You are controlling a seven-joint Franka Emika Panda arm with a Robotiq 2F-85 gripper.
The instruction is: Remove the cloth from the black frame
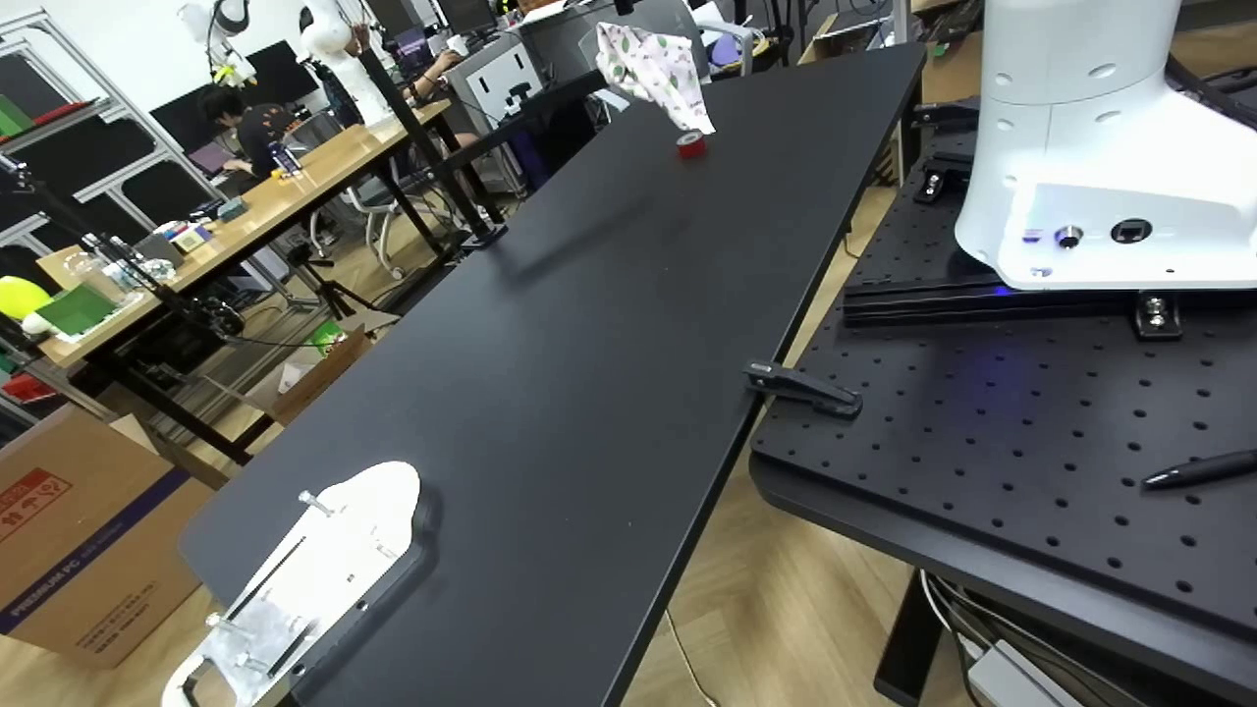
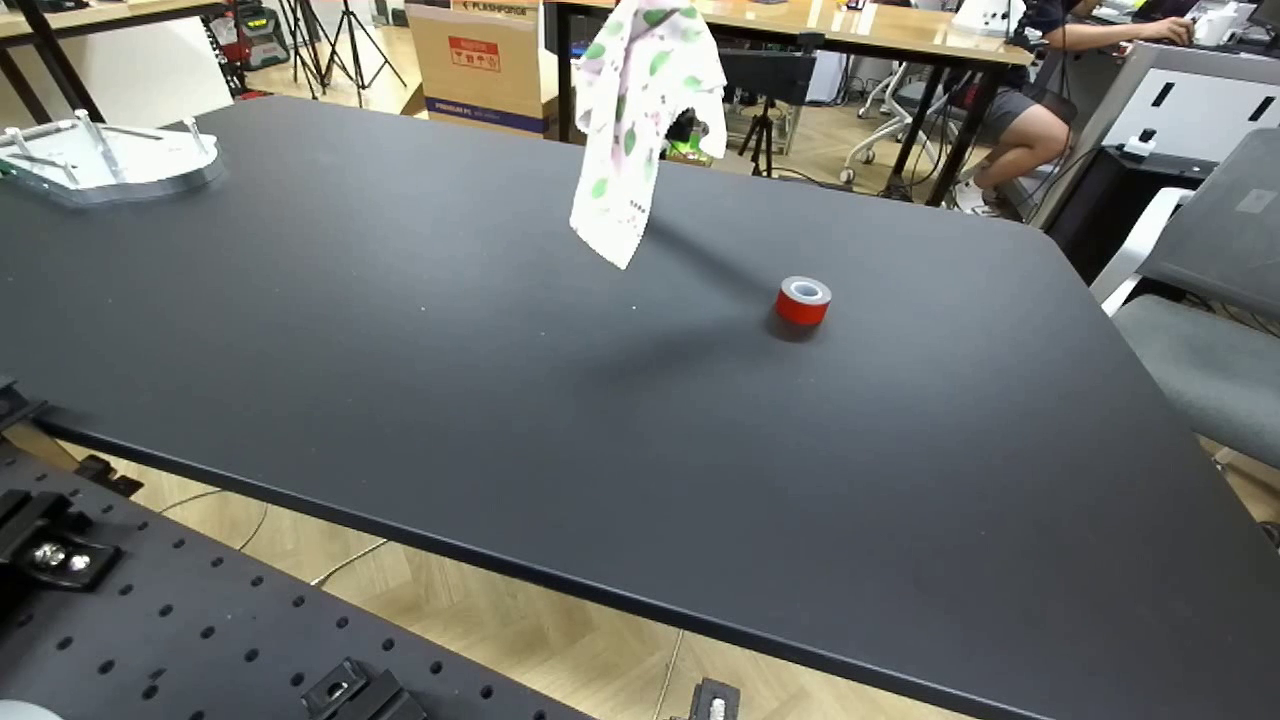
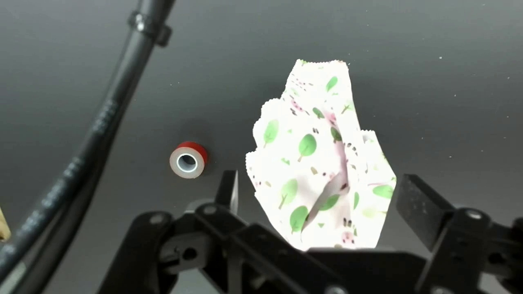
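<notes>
my gripper (image 3: 320,192) is spread, white leaf-print cloth (image 1: 653,74) hanging at the end of the black post-and-bar frame (image 1: 525,118).

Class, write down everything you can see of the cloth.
The cloth is white with green leaves and small pink and dark marks. It looks like thin fabric, creased, with toothed edges. It seems draped over the frame, one corner hanging apparently clear of the table. In the wrist view the open gripper spans it; whether they touch is unclear.
</notes>
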